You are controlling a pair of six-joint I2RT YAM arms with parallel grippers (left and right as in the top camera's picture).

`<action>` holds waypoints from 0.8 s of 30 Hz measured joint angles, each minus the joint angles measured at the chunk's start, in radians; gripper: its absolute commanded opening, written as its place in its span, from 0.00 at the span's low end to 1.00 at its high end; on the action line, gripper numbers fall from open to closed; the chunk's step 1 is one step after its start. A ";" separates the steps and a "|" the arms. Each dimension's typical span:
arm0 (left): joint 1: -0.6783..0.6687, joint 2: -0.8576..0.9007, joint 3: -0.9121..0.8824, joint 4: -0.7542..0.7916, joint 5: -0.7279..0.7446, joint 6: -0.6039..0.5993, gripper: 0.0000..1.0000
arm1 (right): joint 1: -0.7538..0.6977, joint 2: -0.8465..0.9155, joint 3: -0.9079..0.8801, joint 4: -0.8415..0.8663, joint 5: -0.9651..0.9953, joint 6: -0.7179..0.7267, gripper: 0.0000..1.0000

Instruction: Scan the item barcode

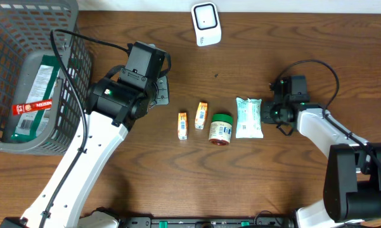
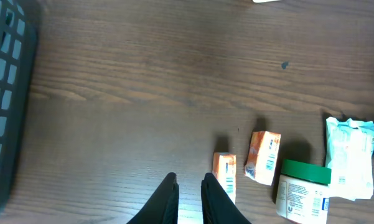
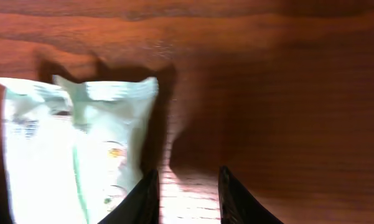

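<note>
Right claw (image 3: 187,180): jaws apart, bare table between. One white pouch (image 1: 248,118) just beside at its 9 o'clock, lying flat, long axis 12–6, crimped end to 12. Beyond: one jar (image 1: 220,128), two orange boxes (image 1: 182,125). Left claw (image 2: 190,183): nearly together, empty.

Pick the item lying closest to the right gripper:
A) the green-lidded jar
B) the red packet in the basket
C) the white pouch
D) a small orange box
C: in the overhead view the white pouch lies just beside the right gripper, and the green-lidded jar sits beyond the pouch.
</note>
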 measured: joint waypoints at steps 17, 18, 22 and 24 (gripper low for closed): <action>0.080 0.000 0.051 -0.070 0.000 -0.001 0.46 | 0.014 0.000 0.000 -0.034 0.051 0.000 0.72; 0.108 0.000 0.078 -0.080 0.001 -0.003 0.50 | 0.006 0.000 0.000 -0.037 0.057 0.001 0.77; 0.261 -0.001 0.220 -0.090 0.000 -0.003 0.56 | -0.016 0.000 0.000 -0.044 0.069 -0.002 0.87; 0.341 -0.005 0.274 -0.087 0.000 -0.010 0.56 | -0.023 0.000 0.000 -0.045 0.072 -0.003 0.88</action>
